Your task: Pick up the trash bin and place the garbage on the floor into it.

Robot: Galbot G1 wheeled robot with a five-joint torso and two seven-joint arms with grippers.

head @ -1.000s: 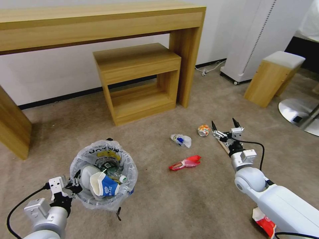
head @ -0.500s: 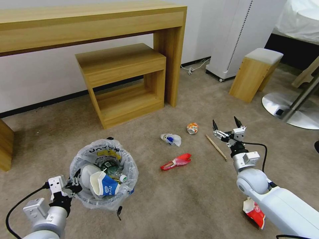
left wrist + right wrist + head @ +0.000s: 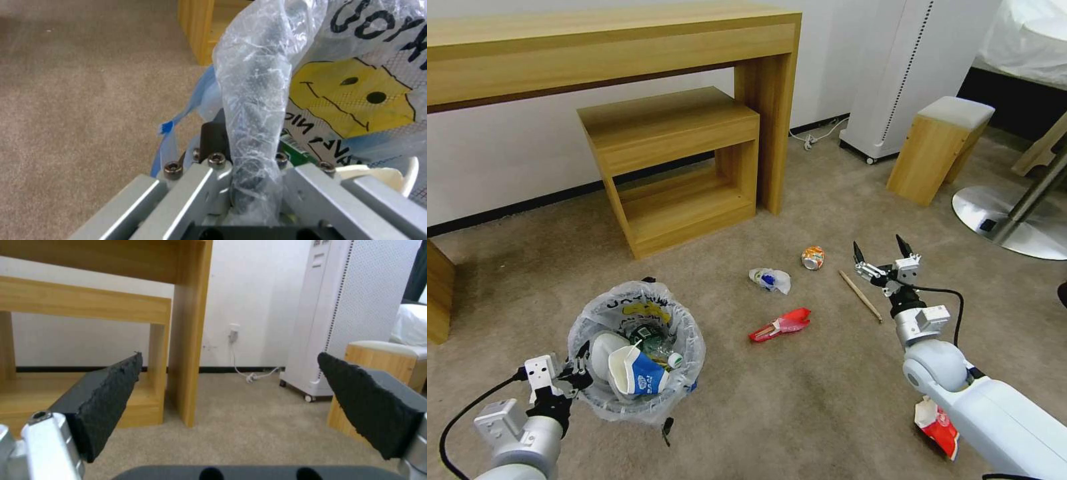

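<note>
The trash bin, lined with a clear printed bag, is held up at lower left, and my left gripper is shut on its near rim. The left wrist view shows that gripper clamped on the bag-covered rim. Inside lie a blue-white paper cup and a white slipper. On the beige floor lie an orange can, a blue-white crumpled piece, a red wrapper and a wooden stick. My right gripper hovers open just right of the stick, with nothing between its pads.
A wooden desk with a low shelf unit stands along the wall. A wooden stool, a white tower appliance and a round metal base are at right. Another red wrapper lies under my right arm.
The whole picture slid left between the oldest frame and the middle one, so the camera turned right. Since then nothing has moved; both arms keep their poses.
</note>
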